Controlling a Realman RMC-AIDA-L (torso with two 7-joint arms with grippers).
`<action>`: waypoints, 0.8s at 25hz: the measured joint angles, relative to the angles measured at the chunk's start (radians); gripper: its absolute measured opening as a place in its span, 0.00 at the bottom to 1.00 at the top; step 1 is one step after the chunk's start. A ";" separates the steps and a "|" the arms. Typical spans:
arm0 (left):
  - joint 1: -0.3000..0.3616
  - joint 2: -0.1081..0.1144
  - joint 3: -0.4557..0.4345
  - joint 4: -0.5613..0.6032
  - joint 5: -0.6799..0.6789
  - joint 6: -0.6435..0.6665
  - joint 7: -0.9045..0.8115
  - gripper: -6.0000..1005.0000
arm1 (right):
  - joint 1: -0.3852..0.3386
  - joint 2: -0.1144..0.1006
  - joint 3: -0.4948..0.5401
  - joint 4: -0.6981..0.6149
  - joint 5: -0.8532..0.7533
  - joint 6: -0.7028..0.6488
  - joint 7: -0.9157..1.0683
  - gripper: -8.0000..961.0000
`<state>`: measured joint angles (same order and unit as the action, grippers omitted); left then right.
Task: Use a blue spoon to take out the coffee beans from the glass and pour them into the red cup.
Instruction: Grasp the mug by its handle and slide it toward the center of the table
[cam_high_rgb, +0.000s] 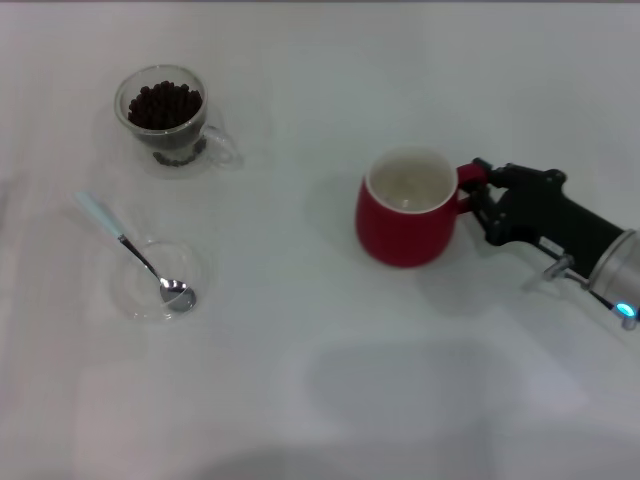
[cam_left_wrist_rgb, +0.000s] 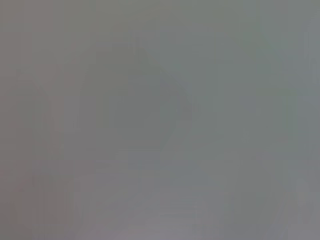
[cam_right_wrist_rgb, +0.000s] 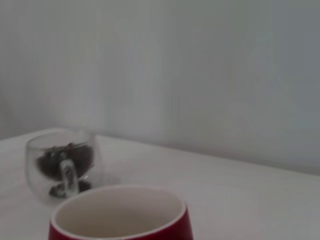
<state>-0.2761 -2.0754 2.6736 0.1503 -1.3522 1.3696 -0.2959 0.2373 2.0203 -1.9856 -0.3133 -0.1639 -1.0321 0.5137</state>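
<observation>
I am gripping the red cup (cam_high_rgb: 405, 222) by its handle with the right gripper (cam_high_rgb: 479, 192), fingers clamped, while the spoon (cam_high_rgb: 137, 252) is lying on the saucer (cam_high_rgb: 130, 300) near the glass (cam_high_rgb: 170, 118) of beans (cam_high_rgb: 166, 104).

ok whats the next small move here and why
Probably carry the red cup left and toward the front with the right gripper, then set it down: the blue spoon lies untouched with its bowl in the clear saucer, the coffee beans fill the glass, and the right gripper is at the empty red cup's handle.
</observation>
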 joint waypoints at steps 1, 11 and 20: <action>0.000 0.000 0.000 0.000 0.000 0.000 0.000 0.79 | 0.001 0.000 -0.013 -0.010 0.001 0.012 -0.004 0.18; -0.005 -0.001 0.003 0.000 0.006 0.000 -0.001 0.79 | 0.008 0.001 -0.105 -0.090 0.003 0.085 -0.021 0.17; -0.003 -0.003 0.008 0.003 0.009 0.000 0.002 0.79 | 0.026 -0.001 -0.160 -0.098 -0.004 0.091 -0.021 0.16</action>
<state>-0.2796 -2.0788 2.6815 0.1528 -1.3437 1.3698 -0.2941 0.2637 2.0195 -2.1457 -0.4111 -0.1678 -0.9411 0.4923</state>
